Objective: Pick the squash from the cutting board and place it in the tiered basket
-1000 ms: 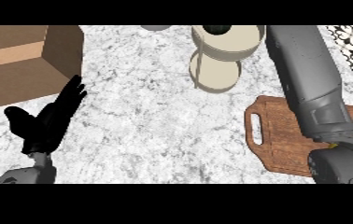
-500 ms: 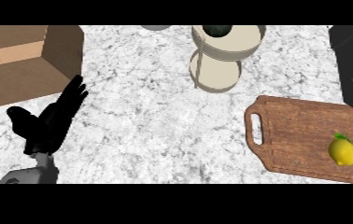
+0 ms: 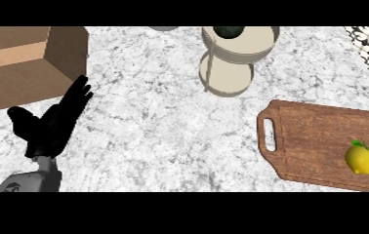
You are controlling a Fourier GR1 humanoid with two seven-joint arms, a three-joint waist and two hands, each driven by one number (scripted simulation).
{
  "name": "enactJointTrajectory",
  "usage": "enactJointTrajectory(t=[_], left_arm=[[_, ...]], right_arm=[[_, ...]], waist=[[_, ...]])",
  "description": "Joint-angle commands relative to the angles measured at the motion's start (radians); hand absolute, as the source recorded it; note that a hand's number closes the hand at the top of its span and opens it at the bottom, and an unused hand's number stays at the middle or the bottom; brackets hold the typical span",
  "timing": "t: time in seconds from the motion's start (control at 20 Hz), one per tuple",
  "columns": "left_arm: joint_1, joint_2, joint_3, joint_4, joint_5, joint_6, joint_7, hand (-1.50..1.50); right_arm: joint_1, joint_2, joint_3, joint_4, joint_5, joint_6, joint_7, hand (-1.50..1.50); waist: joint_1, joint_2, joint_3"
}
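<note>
Resting: small yellow squash (image 3: pixel 358 158), upright on the brown wooden cutting board (image 3: pixel 310 140), at its right edge.
Basket: cream tiered basket (image 3: pixel 234 57), upper centre.
Nearer arm: right, unseen.
Left hand (image 3: pixel 52 123): fingers straight, empty, far left on the marble worktop (image 3: pixel 166 130).

head view | steeply down on counter (image 3: pixel 166 130) | near | cutting board (image 3: pixel 317 140) cropped at right edge

cutting board (image 3: pixel 317 145) lower right on the tabletop (image 3: pixel 166 130), squash (image 3: pixel 358 158) on its right edge; tiered basket (image 3: pixel 236 52) upper centre; box (image 3: pixel 36 62) upper left; left hand (image 3: pixel 52 123) lower left.
</note>
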Motion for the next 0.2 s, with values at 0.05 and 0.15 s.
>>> enactJointTrajectory(t=[0.05, 0.15], left_arm=[[0.034, -0.002, -0.009, -0.016, 0.006, -0.026, -0.023, 0.0], [0.002, -0.004, 0.005, -0.02, 0.019, -0.009, 0.018, 0.0]], right_arm=[[0.013, -0.138, -0.02, 0.092, -0.013, 0.091, -0.034, -1.5], [0.042, -0.196, -0.027, 0.109, -0.016, 0.147, -0.051, -1.5]], waist=[[0.02, 0.005, 0.001], [0.018, 0.007, 0.002]])
